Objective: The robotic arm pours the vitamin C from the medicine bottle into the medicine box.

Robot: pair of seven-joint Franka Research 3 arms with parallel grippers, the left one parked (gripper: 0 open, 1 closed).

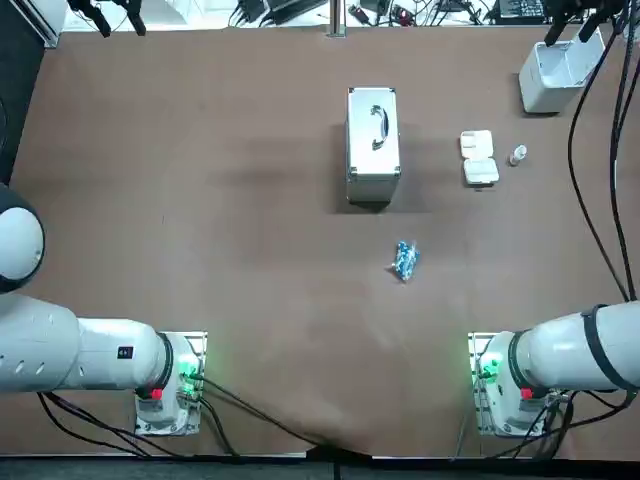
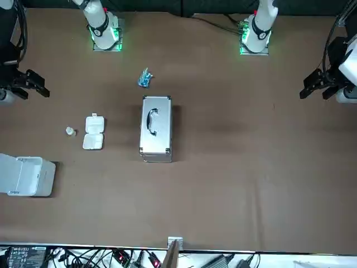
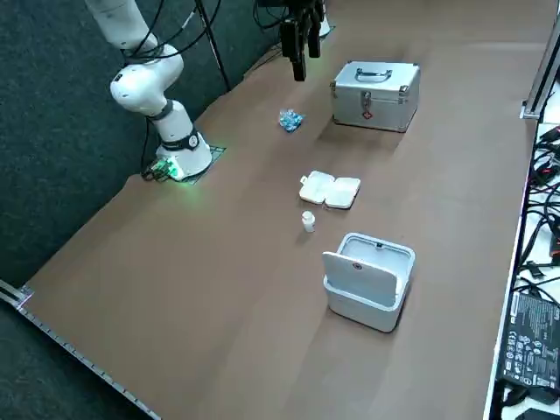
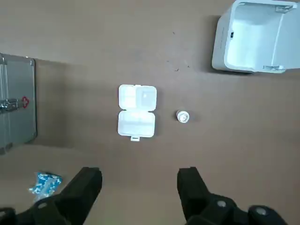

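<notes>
Right end effector [image 4: 139, 180] was spread wide, holding nothing, above the bench [image 1: 200, 200]. Medicine box [image 1: 479, 158] lay open, upper right in top view. Medicine bottle [image 1: 518, 155] stood just beside it, not touching; contents of both unreadable.

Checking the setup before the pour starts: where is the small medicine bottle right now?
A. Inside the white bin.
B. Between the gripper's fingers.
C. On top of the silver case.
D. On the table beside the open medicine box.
D: the medicine bottle stands on the table close beside the open medicine box, not touching it, while the right gripper hangs open above the table with nothing in it.
</notes>
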